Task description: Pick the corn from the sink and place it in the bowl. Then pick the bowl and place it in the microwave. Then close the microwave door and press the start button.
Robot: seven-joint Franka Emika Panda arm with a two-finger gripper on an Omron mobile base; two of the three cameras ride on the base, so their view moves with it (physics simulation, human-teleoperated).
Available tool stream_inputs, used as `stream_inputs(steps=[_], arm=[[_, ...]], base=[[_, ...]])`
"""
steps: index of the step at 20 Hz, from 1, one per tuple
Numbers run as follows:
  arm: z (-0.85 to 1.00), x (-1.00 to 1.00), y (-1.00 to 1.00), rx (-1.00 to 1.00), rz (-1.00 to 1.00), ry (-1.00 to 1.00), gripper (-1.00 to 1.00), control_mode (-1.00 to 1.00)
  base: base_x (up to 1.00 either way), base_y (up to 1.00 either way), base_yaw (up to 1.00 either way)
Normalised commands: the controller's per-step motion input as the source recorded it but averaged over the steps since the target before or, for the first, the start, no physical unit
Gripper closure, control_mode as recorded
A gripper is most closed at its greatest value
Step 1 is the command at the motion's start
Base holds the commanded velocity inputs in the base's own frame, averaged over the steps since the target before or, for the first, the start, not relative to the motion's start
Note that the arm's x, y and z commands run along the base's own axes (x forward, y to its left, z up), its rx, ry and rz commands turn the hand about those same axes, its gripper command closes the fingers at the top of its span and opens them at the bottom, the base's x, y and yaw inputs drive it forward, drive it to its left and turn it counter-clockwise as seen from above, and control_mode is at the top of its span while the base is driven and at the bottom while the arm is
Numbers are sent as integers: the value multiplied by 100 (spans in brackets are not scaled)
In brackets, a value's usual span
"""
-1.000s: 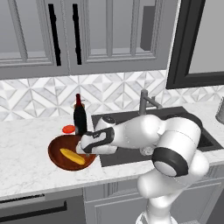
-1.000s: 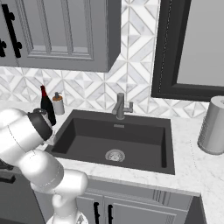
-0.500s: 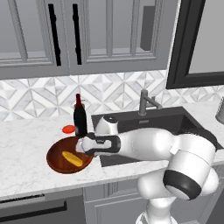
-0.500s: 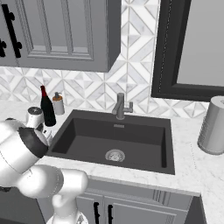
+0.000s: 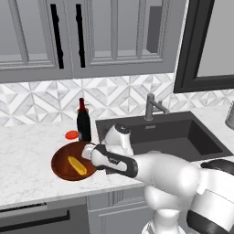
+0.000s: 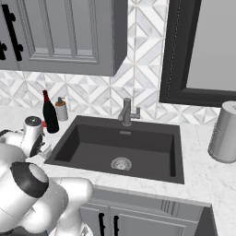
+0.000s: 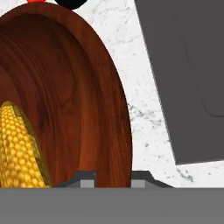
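corn (image 5: 77, 165) lies inside the bowl (image 5: 61, 157) on the bench (image 5: 27, 178), left of the sink (image 6: 120, 147). pincer (image 7: 113, 178) straddles the bowl's near-right rim, jaws narrowed onto it. best to clamp squarely and lift level so the cob stays put.

Even, flat rendered light — no glare, only soft shadows. The base views are slightly soft; the hand view is sharp, with a glossy sheen on the bowl (image 7: 87, 96) just ahead of the end effector (image 7: 113, 178).
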Motion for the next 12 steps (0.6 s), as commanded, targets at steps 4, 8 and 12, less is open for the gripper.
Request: stream_inputs(steps=[4, 8, 12], arm=[[74, -42, -19, 7, -23, 0, 100, -100], [96, -29, -11, 4, -22, 9, 100, -100], [92, -64, -45, 1, -20, 1, 100, -100]], base=[[0, 0, 0], [0, 0, 0], [0, 0, 0]])
